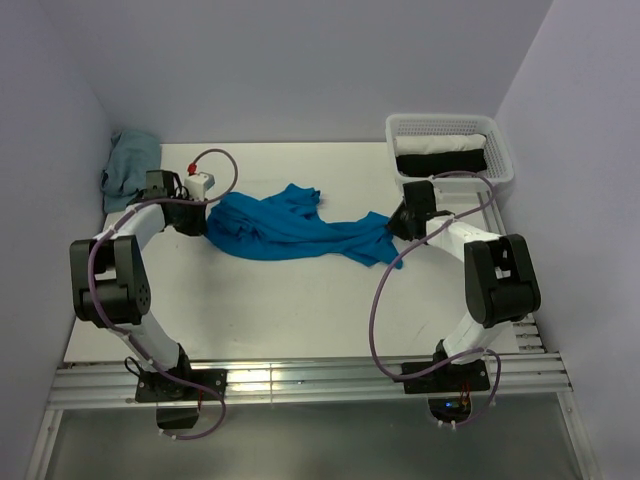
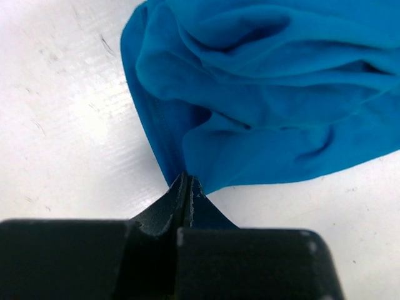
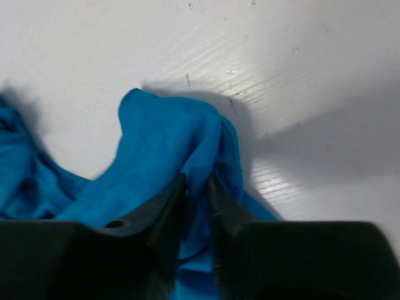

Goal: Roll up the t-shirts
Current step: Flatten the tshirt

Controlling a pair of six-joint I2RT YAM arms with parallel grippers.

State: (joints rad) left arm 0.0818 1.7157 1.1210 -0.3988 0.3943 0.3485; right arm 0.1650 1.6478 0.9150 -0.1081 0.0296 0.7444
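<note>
Left pincer (image 2: 187, 182) pinches t-shirt (image 2: 269, 94); right pincer (image 3: 197, 187) straddles it.

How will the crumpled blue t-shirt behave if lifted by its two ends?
Likely floppy: the crumpled blue cotton t-shirt lies in soft folds, so it should sag between the left tool and right tool. Probably light: the fabric looks thin where the left tool pinches it. Pushed, it would likely bunch rather than slide.

Left wrist view: t-shirt (image 2: 269, 94) cut off at top and right edges; left gripper (image 2: 187, 187) body a dark blur, cut off below | Right wrist view: right gripper (image 3: 197, 187) fingers cover part of the t-shirt, grip on it unclear | Top view: both grippers' fingertips hidden from above; basket (image 1: 440, 122) contents too small to identify
</note>
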